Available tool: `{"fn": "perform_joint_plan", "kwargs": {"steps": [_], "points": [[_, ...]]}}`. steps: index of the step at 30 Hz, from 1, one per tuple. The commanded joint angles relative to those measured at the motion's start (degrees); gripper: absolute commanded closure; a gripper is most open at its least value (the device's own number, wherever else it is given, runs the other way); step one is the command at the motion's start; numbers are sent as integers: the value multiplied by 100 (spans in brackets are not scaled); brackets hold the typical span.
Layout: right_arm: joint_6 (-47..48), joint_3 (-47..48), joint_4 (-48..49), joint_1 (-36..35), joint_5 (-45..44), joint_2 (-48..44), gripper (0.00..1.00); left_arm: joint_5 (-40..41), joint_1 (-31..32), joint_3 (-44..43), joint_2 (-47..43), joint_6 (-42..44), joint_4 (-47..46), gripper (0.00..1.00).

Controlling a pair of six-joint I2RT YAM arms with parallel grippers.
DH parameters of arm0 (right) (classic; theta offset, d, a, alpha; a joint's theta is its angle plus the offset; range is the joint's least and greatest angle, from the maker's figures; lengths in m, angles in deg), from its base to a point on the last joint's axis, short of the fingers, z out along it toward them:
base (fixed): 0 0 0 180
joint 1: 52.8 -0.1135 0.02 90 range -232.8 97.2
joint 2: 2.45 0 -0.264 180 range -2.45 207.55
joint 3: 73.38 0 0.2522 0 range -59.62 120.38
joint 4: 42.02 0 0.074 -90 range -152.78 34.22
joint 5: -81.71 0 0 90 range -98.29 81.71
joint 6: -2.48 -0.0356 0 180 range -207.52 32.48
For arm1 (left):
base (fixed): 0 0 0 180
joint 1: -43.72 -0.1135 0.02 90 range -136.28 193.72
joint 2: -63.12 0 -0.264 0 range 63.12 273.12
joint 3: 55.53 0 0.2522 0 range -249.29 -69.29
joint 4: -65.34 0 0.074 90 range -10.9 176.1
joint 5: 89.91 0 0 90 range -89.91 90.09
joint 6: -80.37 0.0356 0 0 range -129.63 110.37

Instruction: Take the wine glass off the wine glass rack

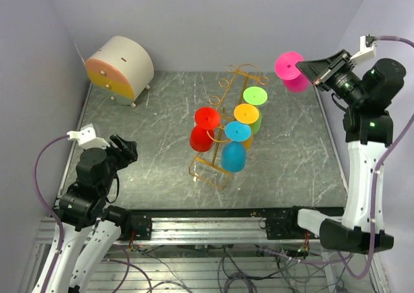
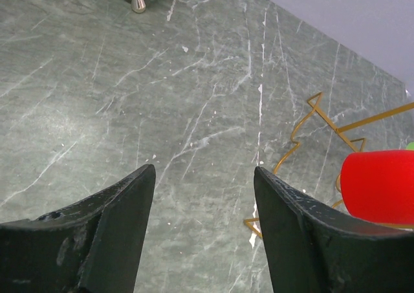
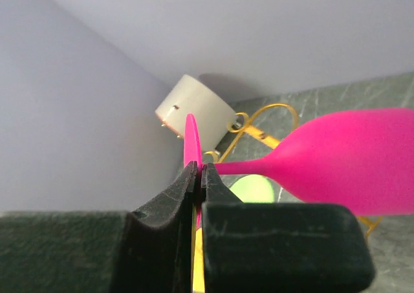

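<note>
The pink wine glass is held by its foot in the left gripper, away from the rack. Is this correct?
Not quite. It is the right gripper that pinches the pink wine glass by its foot, away from the wine glass rack. The right wrist view shows this. The left gripper is open and holds nothing.

Text, labels, brands, numbers, signs: none legible in any of the three views. Entry closed with no readable markings recorded.
</note>
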Motion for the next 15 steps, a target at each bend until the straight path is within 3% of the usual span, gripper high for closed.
{"fn": "perform_joint_plan", "kwargs": {"steps": [1,7,15], "points": [[557,393,-103,-412,103,-430,100,-149,40,-187,-135,236,-124,24],[786,939,-477,-915,485,-642,100,-819,38,-518,-614,-412,74,23],[420,1726,-405,-900,1387,-650,100,-1559,36,-2188,-879,-1586,1247,28]]}}
